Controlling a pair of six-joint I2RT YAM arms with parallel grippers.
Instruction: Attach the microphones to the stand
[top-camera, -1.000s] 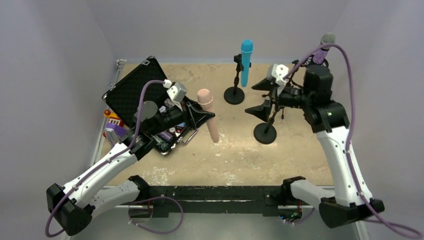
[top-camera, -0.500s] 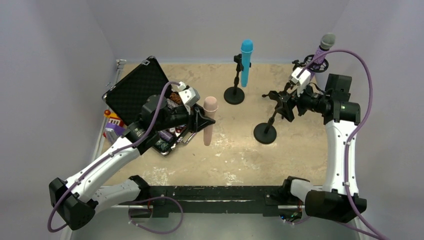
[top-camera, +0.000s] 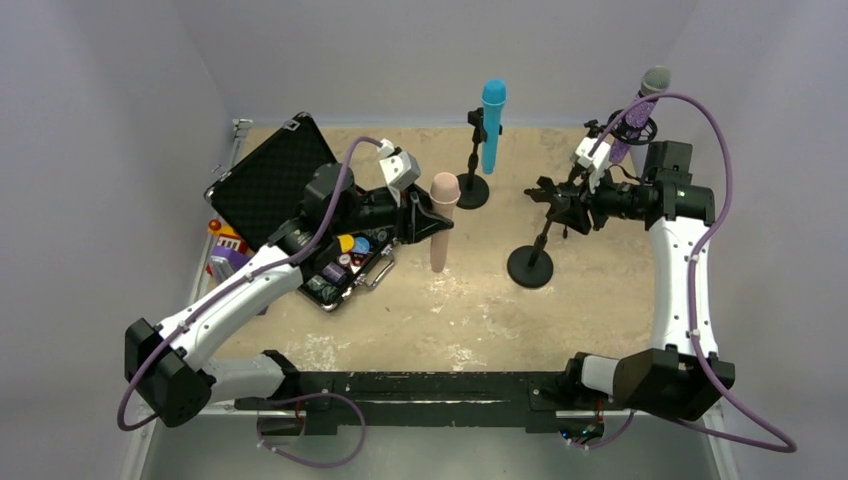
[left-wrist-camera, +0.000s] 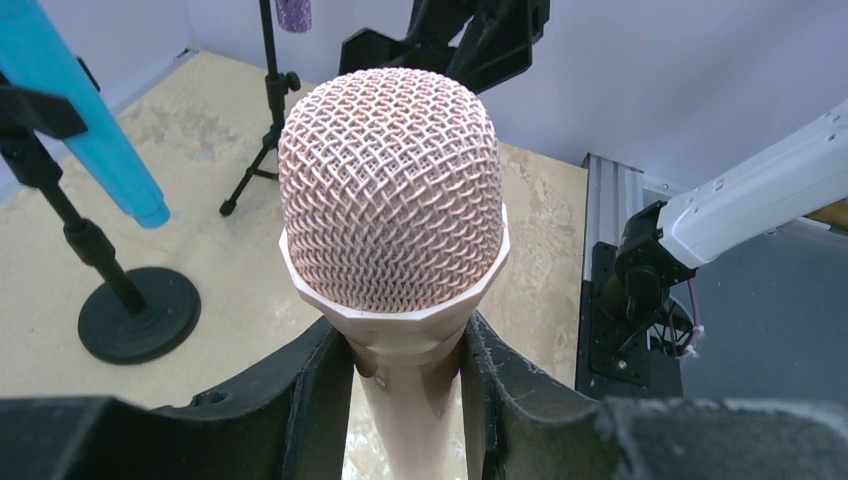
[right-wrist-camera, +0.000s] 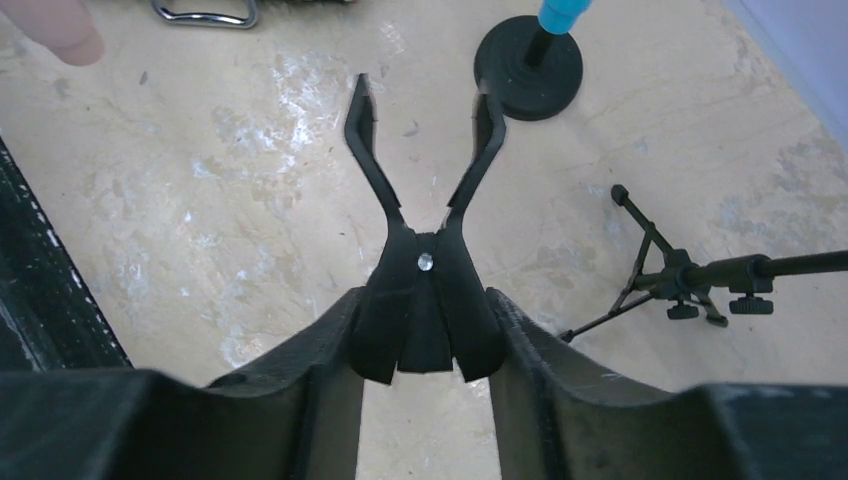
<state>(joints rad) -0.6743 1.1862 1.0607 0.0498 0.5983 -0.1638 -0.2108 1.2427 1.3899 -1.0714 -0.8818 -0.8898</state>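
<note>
My left gripper is shut on the peach-pink microphone just below its mesh head and holds it upright above the table, left of the empty stand. My right gripper is shut on the rear levers of that stand's black clip, whose prongs spread wide. In the right wrist view the fingers press both sides of the clip. The blue microphone sits clipped on the back stand. The purple microphone is on the tripod stand at the far right.
An open black case with small colourful items lies at the left of the table. The blue microphone's round base lies just beyond the clip's prongs. The table's near edge carries the black arm bases.
The left arm carried the pink microphone right and back, toward the empty stand. The right gripper moved in and closed on the stand's clip.
</note>
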